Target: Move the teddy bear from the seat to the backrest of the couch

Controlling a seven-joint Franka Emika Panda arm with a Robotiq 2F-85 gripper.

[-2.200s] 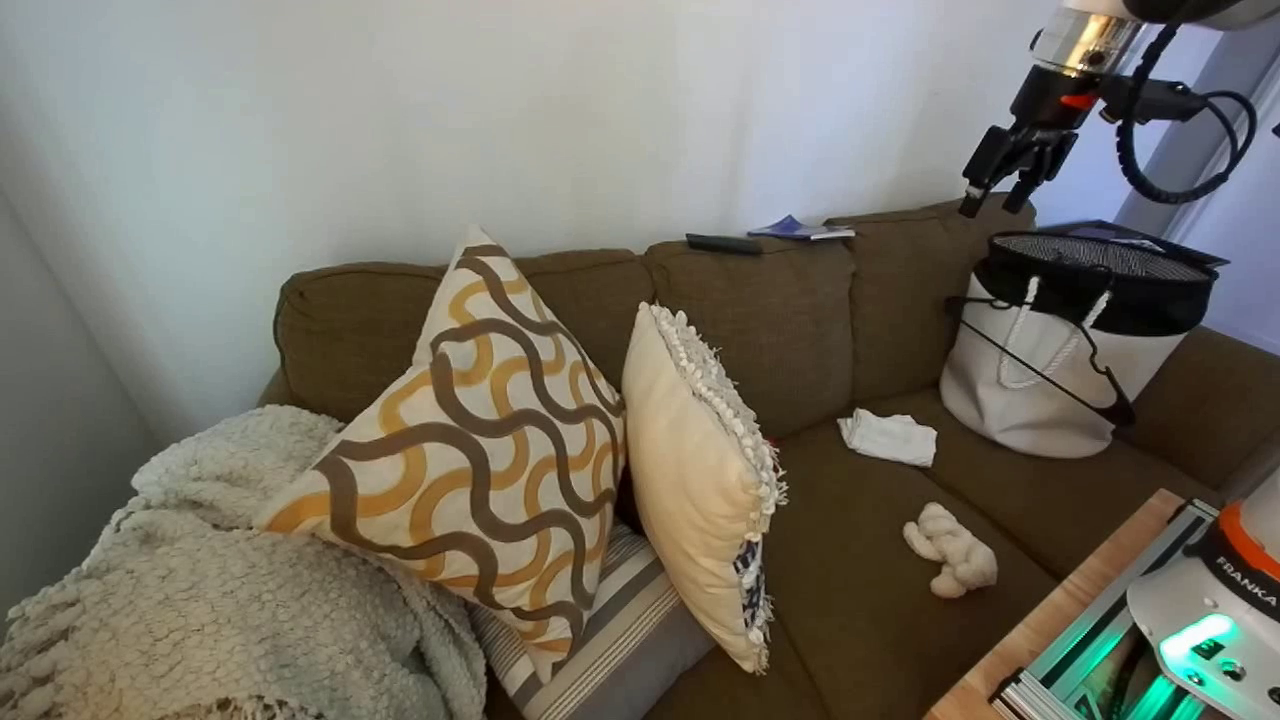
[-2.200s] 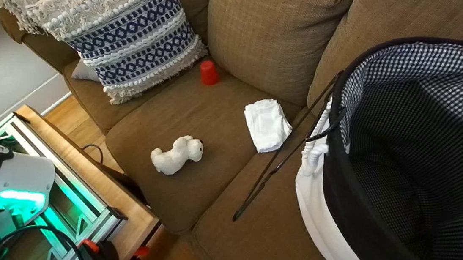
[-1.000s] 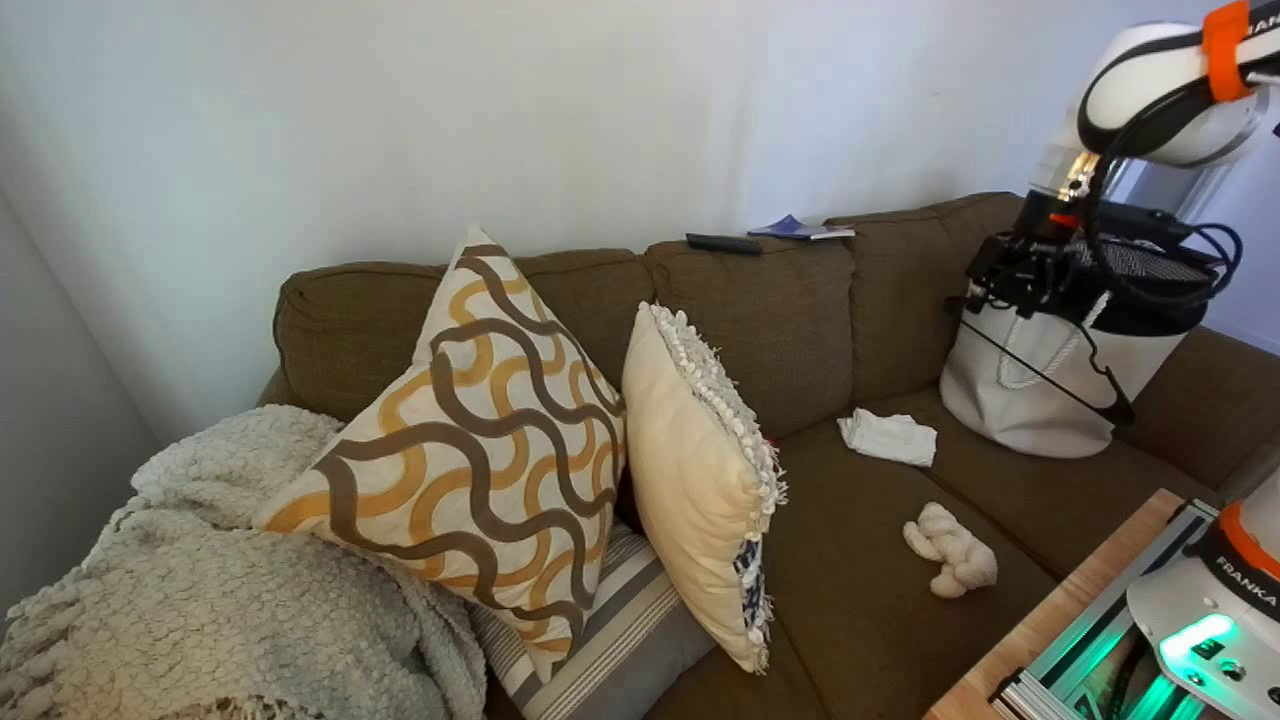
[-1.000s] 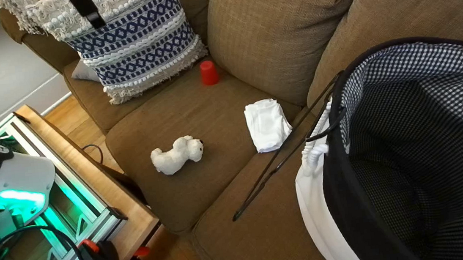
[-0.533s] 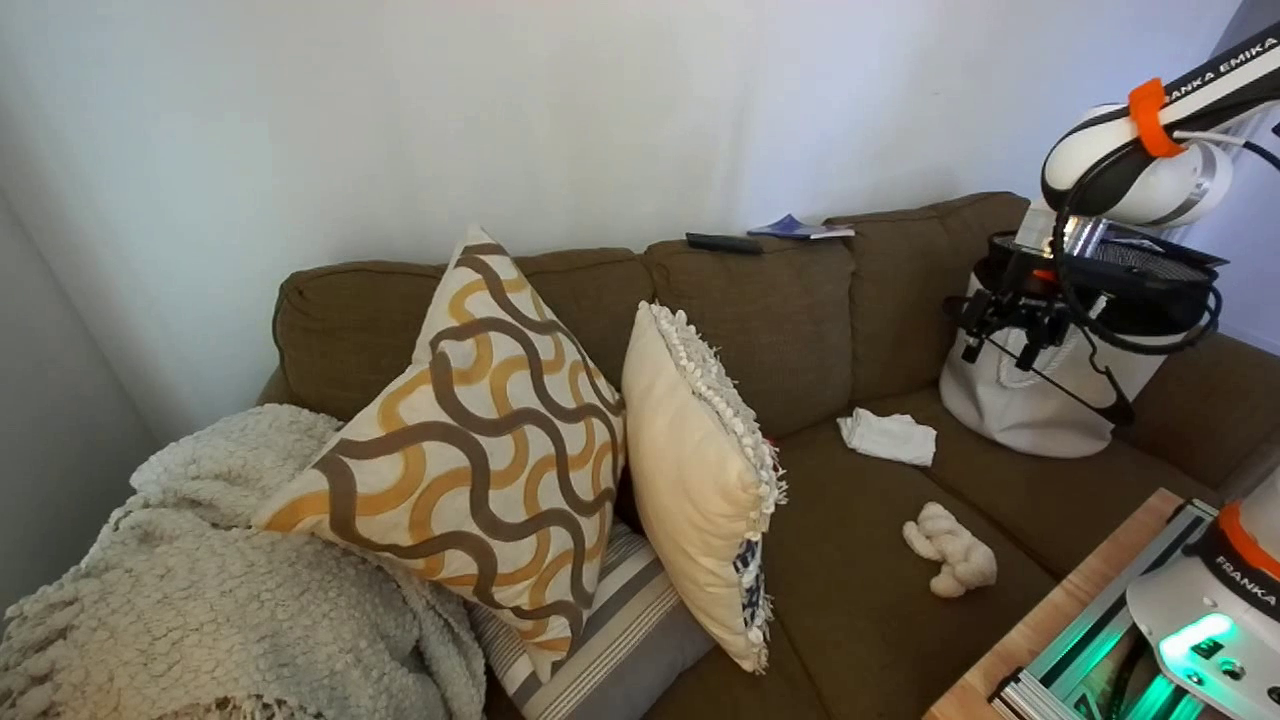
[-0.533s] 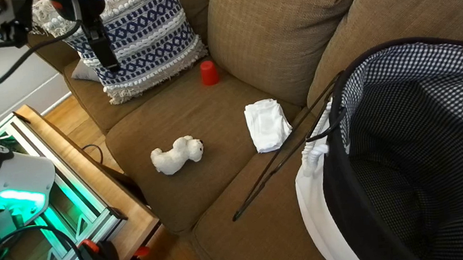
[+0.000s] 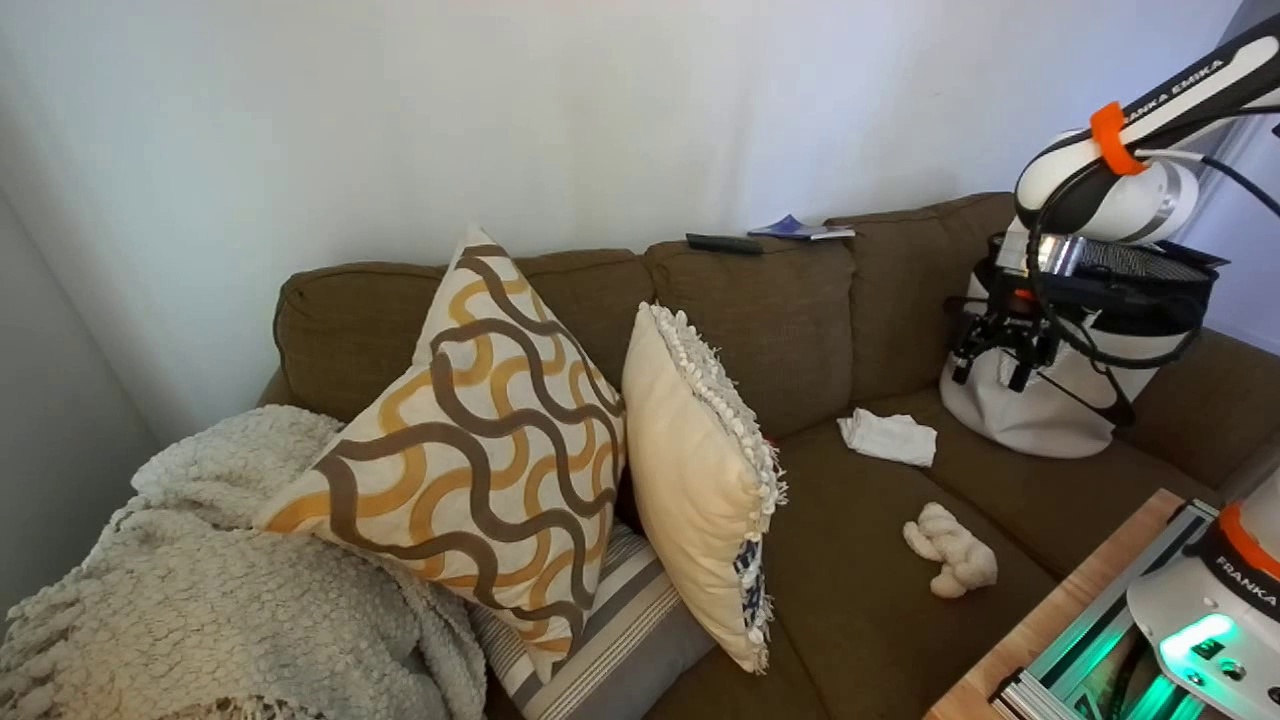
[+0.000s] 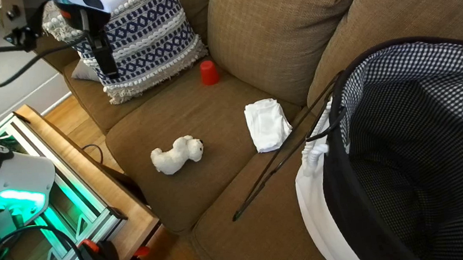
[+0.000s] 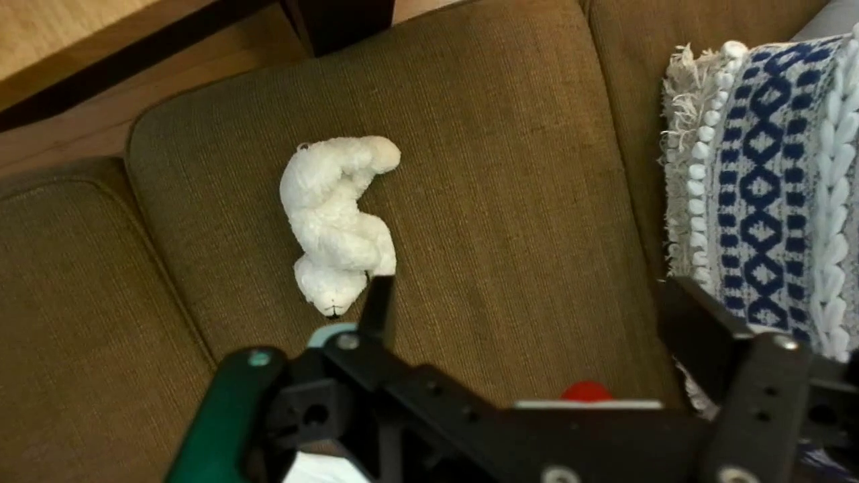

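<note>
Hovering above the couch (image 7: pixel 790 330), the gripper (image 9: pixel 533 305) stands spread wide — the cream teddy bear (image 8: pixel 177 154) lies on the seat (image 8: pixel 217 157) below, near a folded white cloth (image 8: pixel 268 125).

The surface (image 9: pixel 510 235) is covered in matt woven cloth; the teddy bear (image 9: pixel 325 225) is faced with fuzzy plush.

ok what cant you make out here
Teddy bear: underside hidden by its own body, every view.
Red cup: in the wrist view, mostly behind the claw.
White cloth: likewise, also cut by the bottom edge.
Basket: in an exterior view, cut off by right and bottom edges.
Blue item: in an exterior view, too small to identify.
</note>
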